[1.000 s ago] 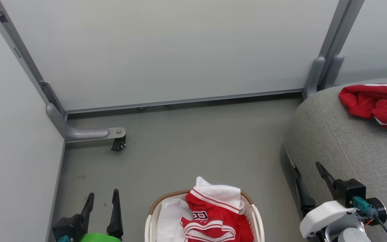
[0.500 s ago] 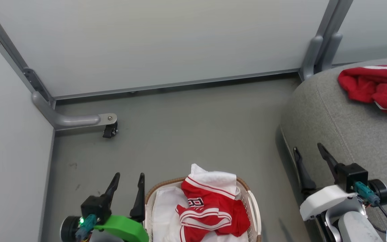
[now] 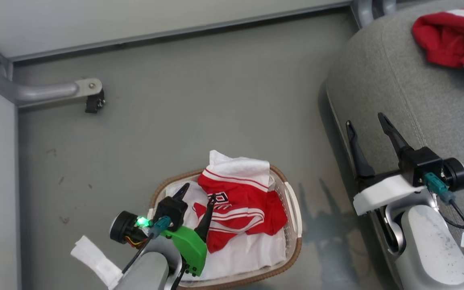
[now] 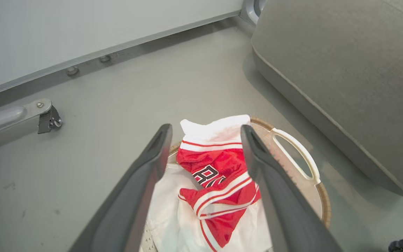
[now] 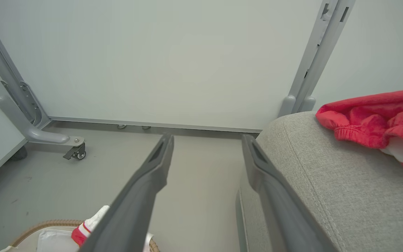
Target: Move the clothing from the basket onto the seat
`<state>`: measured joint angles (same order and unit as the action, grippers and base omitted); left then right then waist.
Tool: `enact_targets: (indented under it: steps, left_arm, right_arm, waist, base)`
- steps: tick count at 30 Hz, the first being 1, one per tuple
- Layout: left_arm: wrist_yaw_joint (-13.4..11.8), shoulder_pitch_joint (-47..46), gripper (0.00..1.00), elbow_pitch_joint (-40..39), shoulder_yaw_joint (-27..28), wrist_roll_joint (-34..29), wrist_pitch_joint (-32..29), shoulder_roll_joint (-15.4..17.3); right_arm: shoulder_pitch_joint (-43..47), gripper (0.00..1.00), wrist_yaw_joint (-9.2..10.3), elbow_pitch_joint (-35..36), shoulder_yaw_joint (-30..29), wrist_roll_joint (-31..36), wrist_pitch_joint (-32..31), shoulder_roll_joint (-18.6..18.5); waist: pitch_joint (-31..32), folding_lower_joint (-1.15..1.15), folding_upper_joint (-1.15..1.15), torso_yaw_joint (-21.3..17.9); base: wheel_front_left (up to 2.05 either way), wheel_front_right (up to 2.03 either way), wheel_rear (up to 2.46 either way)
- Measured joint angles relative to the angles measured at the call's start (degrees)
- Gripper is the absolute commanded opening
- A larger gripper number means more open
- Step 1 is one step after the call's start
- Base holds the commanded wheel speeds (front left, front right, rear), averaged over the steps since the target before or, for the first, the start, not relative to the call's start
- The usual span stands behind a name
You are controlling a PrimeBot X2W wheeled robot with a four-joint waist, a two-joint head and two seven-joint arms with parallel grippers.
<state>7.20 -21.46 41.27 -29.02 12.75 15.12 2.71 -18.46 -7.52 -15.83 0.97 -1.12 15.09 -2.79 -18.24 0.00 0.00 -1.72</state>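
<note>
While the left tool (image 3: 199, 191) hangs spread above the small oval white perforated basket (image 3: 294, 213), the shiny red-and-white clothing (image 3: 244, 203) lies inside, just beyond its tips; the right tool (image 3: 365, 119), also spread, stands well away.

Lab test bay; castor-footed partition panels (image 5: 170, 63), grey floor (image 3: 199, 92)

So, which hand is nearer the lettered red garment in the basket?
Left. The left hand hangs over the lettered red garment; the right hand is by the grey seat.
</note>
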Motion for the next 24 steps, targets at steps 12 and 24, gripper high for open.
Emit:
enact_targets:
  steps: [12, 24]
  left_arm:
    - [0.18, -12.17, 1.0, 16.88, -15.95, -1.01, -1.35, -0.03]
    - [0.18, -20.29, 1.0, 25.9, -17.98, 0.21, -0.65, 1.71]
  right_arm:
    - [-6.96, 1.0, 0.0, 2.37, 3.85, -3.33, 0.0, -0.05]
    - [-12.52, 1.0, 0.0, 4.32, 5.92, -4.63, 0.0, -0.05]
  waist:
    - [-13.55, 0.0, 0.0, -5.29]
    - [-25.08, 0.01, 0.0, -10.79]
  base:
    - [0.0, 0.0, 0.0]
    - [0.0, 0.0, 0.0]
